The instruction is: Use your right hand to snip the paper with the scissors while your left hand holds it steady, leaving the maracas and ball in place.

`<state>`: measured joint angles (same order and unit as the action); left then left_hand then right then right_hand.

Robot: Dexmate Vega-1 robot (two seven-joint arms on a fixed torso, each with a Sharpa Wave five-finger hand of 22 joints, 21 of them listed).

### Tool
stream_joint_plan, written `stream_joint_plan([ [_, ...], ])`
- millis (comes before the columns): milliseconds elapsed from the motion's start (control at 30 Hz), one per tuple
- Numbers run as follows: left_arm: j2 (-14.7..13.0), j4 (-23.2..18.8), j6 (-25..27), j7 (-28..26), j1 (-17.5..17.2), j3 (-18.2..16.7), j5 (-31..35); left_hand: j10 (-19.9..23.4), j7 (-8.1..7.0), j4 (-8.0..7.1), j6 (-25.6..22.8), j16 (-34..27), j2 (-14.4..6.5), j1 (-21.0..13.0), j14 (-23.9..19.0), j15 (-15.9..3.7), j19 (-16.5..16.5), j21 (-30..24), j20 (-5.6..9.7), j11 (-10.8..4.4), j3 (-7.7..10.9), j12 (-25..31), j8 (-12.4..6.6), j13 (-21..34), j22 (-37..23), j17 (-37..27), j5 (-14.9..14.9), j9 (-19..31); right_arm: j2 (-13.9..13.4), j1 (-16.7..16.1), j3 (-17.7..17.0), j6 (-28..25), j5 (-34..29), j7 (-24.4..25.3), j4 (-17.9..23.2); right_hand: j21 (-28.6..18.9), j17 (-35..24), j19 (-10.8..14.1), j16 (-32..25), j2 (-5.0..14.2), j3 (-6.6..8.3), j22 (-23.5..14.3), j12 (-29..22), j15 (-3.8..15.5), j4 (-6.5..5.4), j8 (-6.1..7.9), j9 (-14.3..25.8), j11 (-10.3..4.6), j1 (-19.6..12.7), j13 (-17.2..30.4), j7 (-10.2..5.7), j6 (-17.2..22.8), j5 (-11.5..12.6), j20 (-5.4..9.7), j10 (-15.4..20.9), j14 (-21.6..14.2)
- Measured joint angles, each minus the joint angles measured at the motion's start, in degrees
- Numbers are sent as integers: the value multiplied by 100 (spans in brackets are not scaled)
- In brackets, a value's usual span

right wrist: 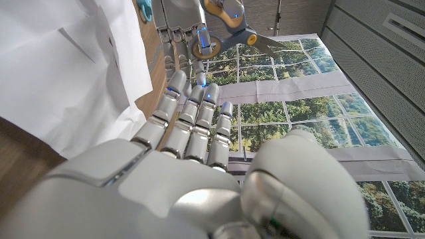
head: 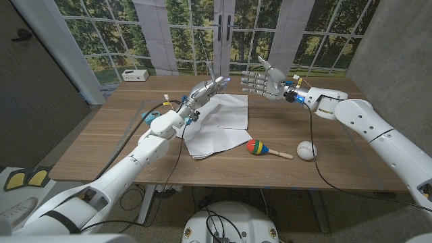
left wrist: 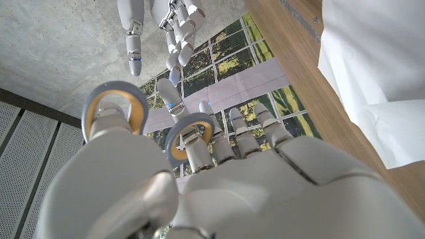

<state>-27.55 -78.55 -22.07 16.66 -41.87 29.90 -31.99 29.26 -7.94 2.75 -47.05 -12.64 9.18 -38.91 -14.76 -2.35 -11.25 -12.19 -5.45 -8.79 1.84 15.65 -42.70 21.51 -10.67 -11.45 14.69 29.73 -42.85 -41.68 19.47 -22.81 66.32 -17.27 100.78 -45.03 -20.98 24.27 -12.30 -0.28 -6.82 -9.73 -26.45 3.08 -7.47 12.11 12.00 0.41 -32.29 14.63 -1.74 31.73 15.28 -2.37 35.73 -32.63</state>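
While our left hand (head: 204, 90) holds the scissors (left wrist: 143, 121) up above the far edge of the paper (head: 219, 125), with its fingers through the orange-lined loops as the left wrist view shows, our right hand (head: 264, 82) hangs in the air just beside it, fingers spread and holding nothing. The task wants the scissors in the right hand, so we judge the step in hand to be a handover between the two hands. To do it well, we should bring the right fingers in line with the loops and not with the blades, which point up and away in the head view. We let the left hand loosen only once the right has a firm hold, since a dropped pair would land on the sheet or slide off the table (head: 101, 145). The paper lies creased on the wood, under and in front of the left forearm, with nothing pinning it yet. The maraca (head: 260, 148) and the white ball (head: 306, 150) sit near the front edge, well apart from both hands, and we keep our right arm's path clear of them.
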Motion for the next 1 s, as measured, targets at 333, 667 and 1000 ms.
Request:
stream_joint_plan([
  [333,-102,-125,42,-123,-32,2,152,121,86,-74,-86,-2,50,205,-63,-2,-19,0,-81,84,-195,0,-55,-53,0,-1,42,71,18,9,-3,18,0,3,-3,54,27,0,0,0,-20,0,40,-29,20,0,-29,-20,0,-27,31,31,0,0,20,35],
  [667,-146,-165,98,-168,-56,2,174,160,156,-69,-156,-51,39,250,-144,0,-50,0,-111,123,-307,0,-57,-53,-15,-1,109,53,32,13,-3,41,-5,-8,-32,97,77,12,0,0,-20,0,68,0,20,0,-29,-42,0,-51,31,31,0,-12,41,62],
  [1000,-146,-120,107,-132,-34,12,177,254,245,-76,-245,-50,37,294,-205,-1,-71,0,-132,216,-410,0,-96,-52,-14,7,143,17,39,29,-4,62,-21,-11,-69,139,100,20,0,23,-45,0,81,0,-5,0,-29,-41,23,-53,31,31,0,-20,41,62],
])
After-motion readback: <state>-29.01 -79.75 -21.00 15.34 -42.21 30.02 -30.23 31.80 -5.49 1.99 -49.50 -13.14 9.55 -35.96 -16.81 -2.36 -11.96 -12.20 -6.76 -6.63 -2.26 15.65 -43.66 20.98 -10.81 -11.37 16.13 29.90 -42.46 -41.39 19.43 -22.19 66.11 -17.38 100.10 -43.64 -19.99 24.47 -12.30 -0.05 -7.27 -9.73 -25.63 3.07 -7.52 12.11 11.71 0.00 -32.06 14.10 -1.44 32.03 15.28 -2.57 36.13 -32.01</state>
